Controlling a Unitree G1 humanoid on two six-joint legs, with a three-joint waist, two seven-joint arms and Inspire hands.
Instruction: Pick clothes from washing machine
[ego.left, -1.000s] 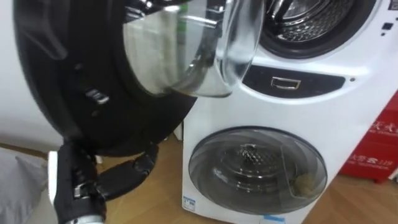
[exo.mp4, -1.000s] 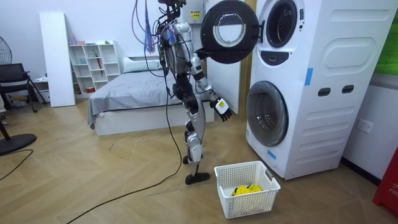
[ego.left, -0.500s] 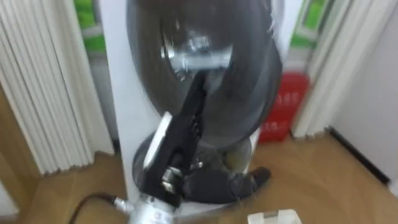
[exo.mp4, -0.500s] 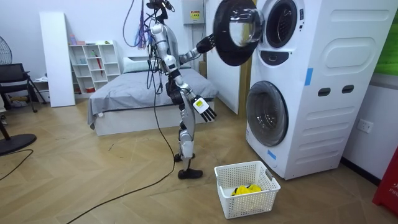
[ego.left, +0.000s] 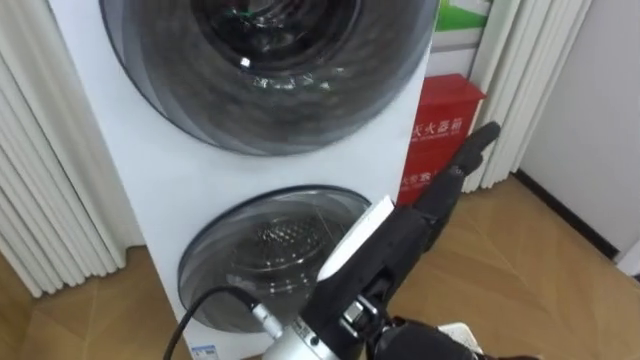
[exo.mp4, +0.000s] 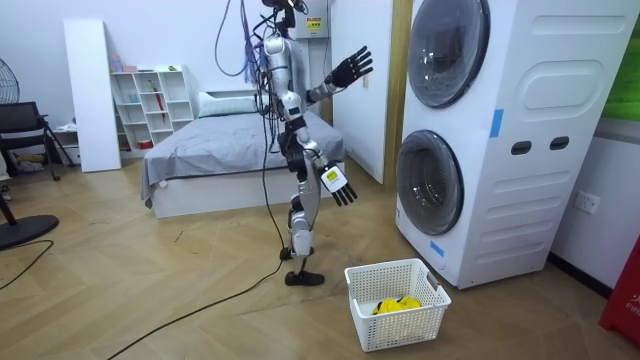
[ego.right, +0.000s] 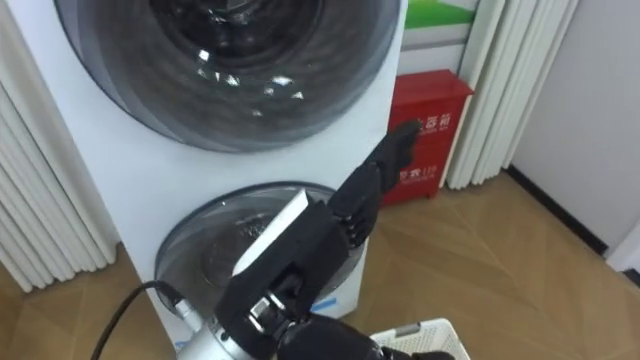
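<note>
Room view showed me standing to that view's left of the stacked washing machines (exo.mp4: 520, 130), my left hand (exo.mp4: 350, 68) raised near the upper machine's shut door (exo.mp4: 447, 50), fingers straight, spread and empty, my right hand (exo.mp4: 338, 186) low by my thigh, fingers likewise splayed round nothing. A yellow garment (exo.mp4: 397, 303) lay in the white laundry basket (exo.mp4: 400, 332) on the floor (exo.mp4: 150, 270) near the lower machine (exo.mp4: 500, 235). I judged the picking done with the door closed; next called for lowering my left arm, then bending for the basket.
</note>
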